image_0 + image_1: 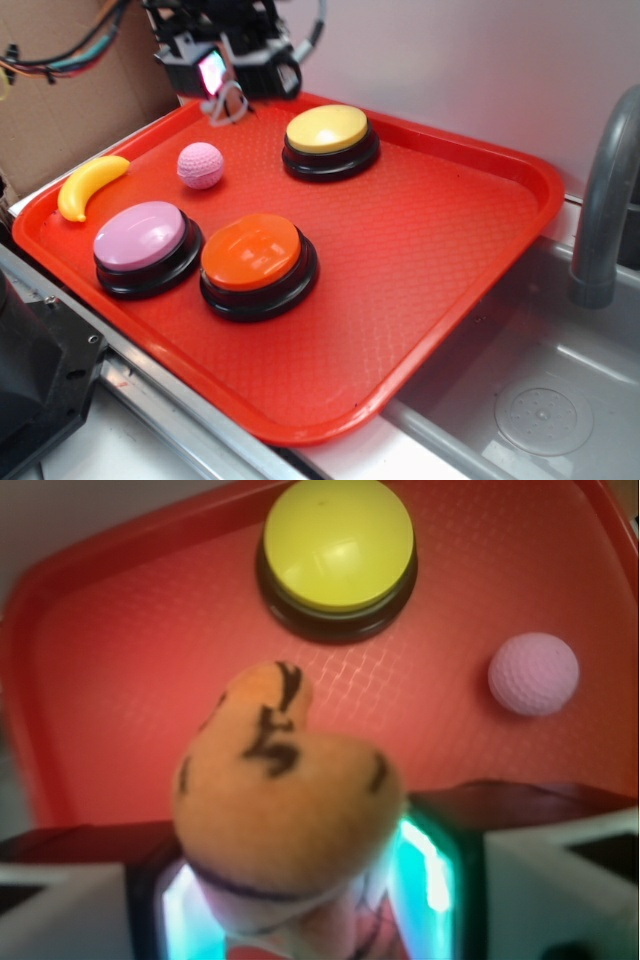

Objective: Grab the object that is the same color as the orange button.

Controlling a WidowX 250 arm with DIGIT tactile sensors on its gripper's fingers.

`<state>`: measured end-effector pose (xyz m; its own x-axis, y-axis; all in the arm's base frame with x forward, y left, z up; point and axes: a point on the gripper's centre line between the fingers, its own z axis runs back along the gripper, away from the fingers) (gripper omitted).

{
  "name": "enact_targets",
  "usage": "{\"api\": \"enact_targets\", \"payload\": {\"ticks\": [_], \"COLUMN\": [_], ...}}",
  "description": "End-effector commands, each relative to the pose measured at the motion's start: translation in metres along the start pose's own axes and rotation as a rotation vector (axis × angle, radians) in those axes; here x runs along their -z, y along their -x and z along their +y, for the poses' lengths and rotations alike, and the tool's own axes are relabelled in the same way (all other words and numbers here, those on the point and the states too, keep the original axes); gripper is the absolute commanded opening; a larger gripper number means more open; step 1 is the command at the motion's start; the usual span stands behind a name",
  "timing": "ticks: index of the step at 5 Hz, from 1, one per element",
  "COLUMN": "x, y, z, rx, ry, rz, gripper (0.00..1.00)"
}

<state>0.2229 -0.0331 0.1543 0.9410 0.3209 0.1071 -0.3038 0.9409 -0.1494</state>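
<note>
The orange plush tiger (pixel 285 800), with black stripes and a white underside, fills the wrist view, clamped between my glowing pads. My gripper (pixel 300 900) is shut on it and holds it above the red tray (pixel 110 680). In the exterior view my gripper (pixel 228 95) hangs over the tray's far left corner, and only a pale bit of the tiger (pixel 230 105) shows under it. The orange button (pixel 258 262) with its black base sits in the tray's front middle, well away from my gripper.
A yellow-topped button (pixel 330 140) sits at the back of the tray (pixel 420 250), a pink-topped button (pixel 145 245) front left, a pink ball (pixel 201 165) and a yellow banana (pixel 88 184) at left. A sink with a grey faucet (pixel 605 200) lies to the right.
</note>
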Motion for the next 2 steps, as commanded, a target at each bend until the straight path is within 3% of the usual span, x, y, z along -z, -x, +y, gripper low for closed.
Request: {"api": "enact_targets", "payload": {"ticks": [1, 2], "x": [-0.0516, -0.0453], "y": [0.0051, 0.0084], "z": [0.0237, 0.0213], "rx": [-0.058, -0.106], "ry": [0.049, 0.028], "rz": [-0.117, -0.128], "gripper": [0.0, 0.0]}}
